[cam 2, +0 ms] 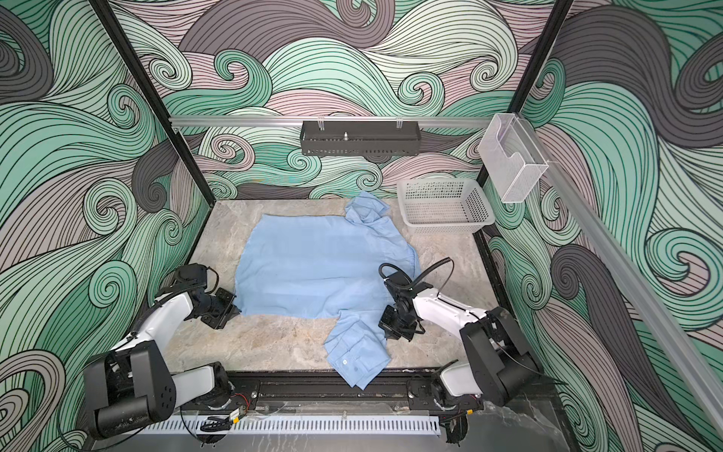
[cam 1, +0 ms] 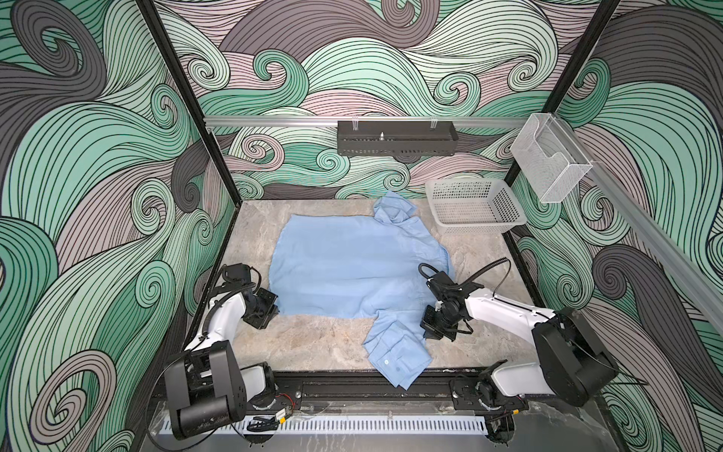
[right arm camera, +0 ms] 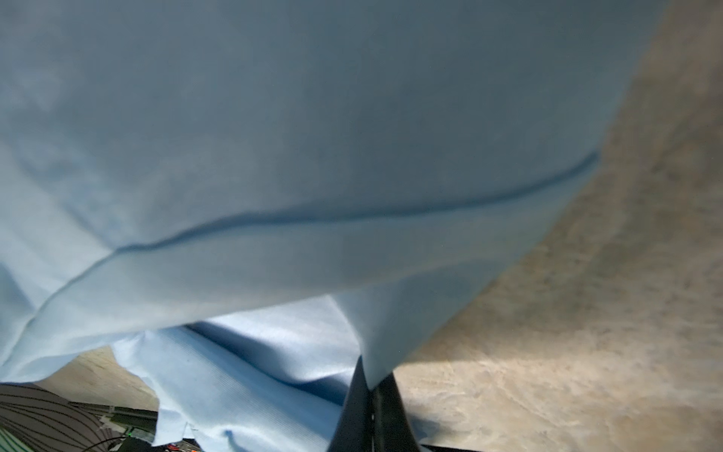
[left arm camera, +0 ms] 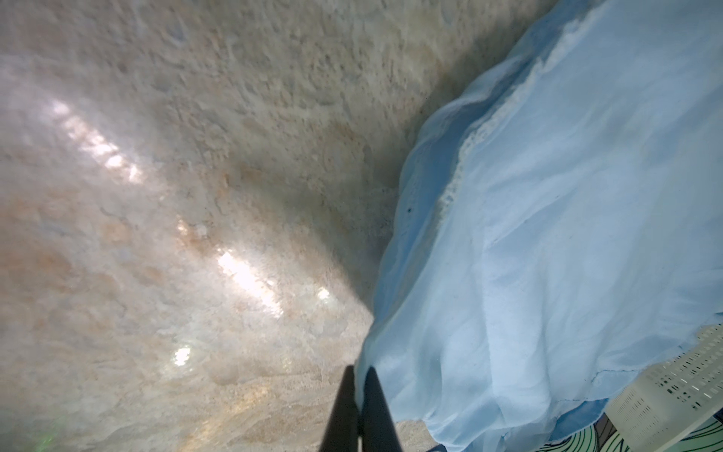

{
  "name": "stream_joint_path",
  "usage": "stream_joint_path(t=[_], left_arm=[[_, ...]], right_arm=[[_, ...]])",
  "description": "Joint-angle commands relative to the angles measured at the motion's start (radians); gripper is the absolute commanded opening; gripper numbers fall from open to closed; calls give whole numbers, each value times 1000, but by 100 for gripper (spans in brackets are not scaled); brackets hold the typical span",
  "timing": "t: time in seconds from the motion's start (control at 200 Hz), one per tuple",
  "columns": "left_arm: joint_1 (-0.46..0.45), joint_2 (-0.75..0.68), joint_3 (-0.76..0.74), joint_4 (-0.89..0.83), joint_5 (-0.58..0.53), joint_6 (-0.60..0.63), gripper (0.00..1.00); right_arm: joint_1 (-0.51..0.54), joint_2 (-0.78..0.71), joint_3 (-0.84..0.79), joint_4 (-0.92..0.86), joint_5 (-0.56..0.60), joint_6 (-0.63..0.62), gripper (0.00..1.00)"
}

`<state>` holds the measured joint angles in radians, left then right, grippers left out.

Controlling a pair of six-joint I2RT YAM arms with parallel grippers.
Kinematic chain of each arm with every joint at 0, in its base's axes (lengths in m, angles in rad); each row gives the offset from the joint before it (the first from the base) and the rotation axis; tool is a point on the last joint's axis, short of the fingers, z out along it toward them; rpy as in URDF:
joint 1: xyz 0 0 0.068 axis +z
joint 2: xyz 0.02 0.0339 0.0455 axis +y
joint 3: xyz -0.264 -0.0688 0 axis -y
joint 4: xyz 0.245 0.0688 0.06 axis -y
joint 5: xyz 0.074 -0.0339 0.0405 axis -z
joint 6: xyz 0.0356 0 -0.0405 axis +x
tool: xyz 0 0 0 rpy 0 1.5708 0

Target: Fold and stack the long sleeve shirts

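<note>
My left pincer [left arm camera: 359,381] is clamped tight on a hem corner of the shirt [cam 1: 352,270]. My right pincer [right arm camera: 371,377] is pinched closed on cloth beside the near sleeve. Between them the shirt lies spread across the bench [cam 1: 321,344].

L arm [cam 1: 225,313] & R arm [cam 1: 504,309]: white shells, blk joints/bases, blk cable loops [cam 1: 491,268], slim blk jaws.
</note>
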<state>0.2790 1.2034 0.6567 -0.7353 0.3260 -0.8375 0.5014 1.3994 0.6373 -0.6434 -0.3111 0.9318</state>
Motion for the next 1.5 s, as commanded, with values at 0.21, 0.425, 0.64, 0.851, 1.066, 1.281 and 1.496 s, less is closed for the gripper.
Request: stream_joint_path(t=[0.21, 0.425, 0.64, 0.851, 1.066, 1.281, 1.496], left_arm=[[8, -80, 78, -152, -4, 100, 0], [-6, -136, 65, -207, 33, 126, 0], [-5, -139, 118, -234, 47, 136, 0], [-5, -33, 245, -212, 67, 119, 0], [-5, 127, 354, -145, 96, 100, 0], [-6, 282, 437, -85, 101, 81, 0], [-21, 449, 552, -72, 95, 77, 0]], right_arm=[[5, -264, 97, -312, 41, -92, 0], [9, -390, 35, -405, -59, -69, 0], [8, -420, 114, -426, -91, -50, 0], [-35, -269, 324, -425, -169, -100, 0], [-151, -123, 498, -424, -248, -181, 0], [-242, 51, 649, -422, -323, -239, 0], [-290, 204, 749, -407, -332, -281, 0]])
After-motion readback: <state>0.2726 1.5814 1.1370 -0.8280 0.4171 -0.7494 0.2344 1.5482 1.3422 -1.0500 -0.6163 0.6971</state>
